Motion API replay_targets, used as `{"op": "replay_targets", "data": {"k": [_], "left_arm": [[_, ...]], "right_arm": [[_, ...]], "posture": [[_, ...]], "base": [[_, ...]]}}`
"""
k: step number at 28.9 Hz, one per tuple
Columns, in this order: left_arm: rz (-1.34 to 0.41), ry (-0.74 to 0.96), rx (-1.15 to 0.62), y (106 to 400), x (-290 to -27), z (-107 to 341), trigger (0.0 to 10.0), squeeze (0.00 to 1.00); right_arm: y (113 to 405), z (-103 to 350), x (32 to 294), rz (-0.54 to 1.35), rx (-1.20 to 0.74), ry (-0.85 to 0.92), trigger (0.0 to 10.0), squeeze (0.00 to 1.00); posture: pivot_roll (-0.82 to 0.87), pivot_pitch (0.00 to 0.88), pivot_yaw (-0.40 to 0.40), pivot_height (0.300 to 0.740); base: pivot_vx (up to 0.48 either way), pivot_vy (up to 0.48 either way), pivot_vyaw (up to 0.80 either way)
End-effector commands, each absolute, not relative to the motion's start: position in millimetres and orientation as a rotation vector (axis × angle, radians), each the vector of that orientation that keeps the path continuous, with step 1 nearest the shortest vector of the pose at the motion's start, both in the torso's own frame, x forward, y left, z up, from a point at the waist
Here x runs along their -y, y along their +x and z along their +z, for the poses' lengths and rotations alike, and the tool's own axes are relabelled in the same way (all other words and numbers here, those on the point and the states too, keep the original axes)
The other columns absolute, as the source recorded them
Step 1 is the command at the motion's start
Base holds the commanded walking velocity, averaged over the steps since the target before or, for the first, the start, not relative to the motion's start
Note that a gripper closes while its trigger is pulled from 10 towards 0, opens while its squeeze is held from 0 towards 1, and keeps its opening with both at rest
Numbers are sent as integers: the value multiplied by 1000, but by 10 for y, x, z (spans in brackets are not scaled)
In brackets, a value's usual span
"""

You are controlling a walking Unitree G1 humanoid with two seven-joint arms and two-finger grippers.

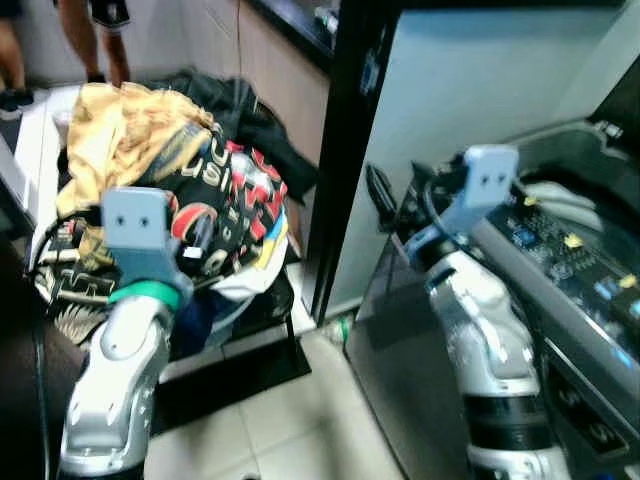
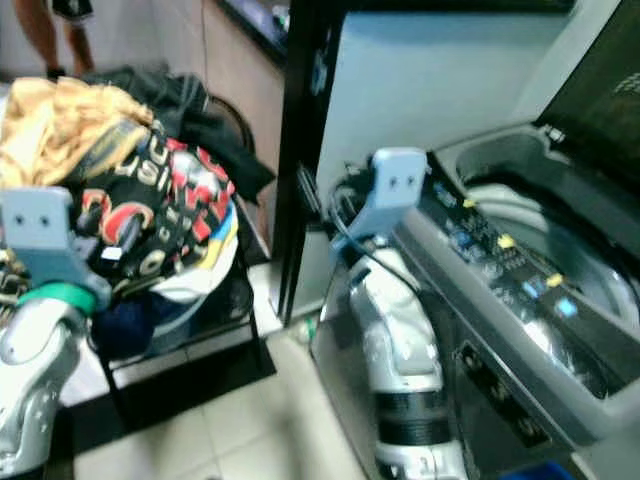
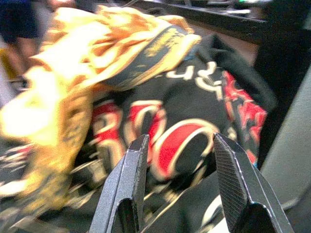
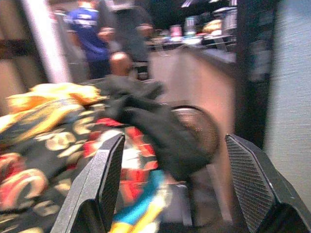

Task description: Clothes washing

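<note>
Heaped basket of patterned black, red and gold clothes (image 1: 190, 190): untouched. Grey top-loading washing machine (image 2: 520, 290), lid up. Left gripper (image 3: 177, 189) and right gripper (image 4: 182, 189) spread wide, empty. Loading apparently not yet begun.

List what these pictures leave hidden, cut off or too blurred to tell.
- Laundry basket: mostly buried under the clothes pile.
- Washing machine drum contents: blurred in the eye views, its far side cut by the edge.
- Control panel labels: too small and blurred.
- Person behind the pile: cut off by the top edge.
- Left gripper and right gripper: fingers apart, holding nothing; surroundings motion-blurred.
</note>
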State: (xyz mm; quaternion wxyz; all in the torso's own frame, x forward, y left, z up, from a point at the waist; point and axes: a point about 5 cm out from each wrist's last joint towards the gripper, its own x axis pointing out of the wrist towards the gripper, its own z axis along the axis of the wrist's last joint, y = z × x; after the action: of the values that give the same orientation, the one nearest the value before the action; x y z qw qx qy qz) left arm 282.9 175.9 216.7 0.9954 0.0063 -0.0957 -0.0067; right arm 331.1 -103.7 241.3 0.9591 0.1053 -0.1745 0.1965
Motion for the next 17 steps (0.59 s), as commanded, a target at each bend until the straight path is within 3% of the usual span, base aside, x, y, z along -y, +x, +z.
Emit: {"op": "replay_targets", "data": {"k": [1, 12, 17], "left_arm": [[-31, 6, 188, 2808, -1710, 2156, 10000, 0], [-43, 5, 188, 2776, -1695, 2154, 10000, 0], [-41, -9, 195, 2760, -1707, 2133, 10000, 0]], "right_arm": [[3316, 2343, 1089, 382, 326, 216, 10000, 0], [3299, 2288, 1140, 366, 315, 237, 10000, 0], [3307, 2264, 1196, 349, 311, 246, 10000, 0]], "posture": [[79, 16, -41, 740], [95, 1, -44, 740], [93, 0, -55, 740]], "base": [[0, 0, 800], [0, 0, 799], [0, 158, 0]]}}
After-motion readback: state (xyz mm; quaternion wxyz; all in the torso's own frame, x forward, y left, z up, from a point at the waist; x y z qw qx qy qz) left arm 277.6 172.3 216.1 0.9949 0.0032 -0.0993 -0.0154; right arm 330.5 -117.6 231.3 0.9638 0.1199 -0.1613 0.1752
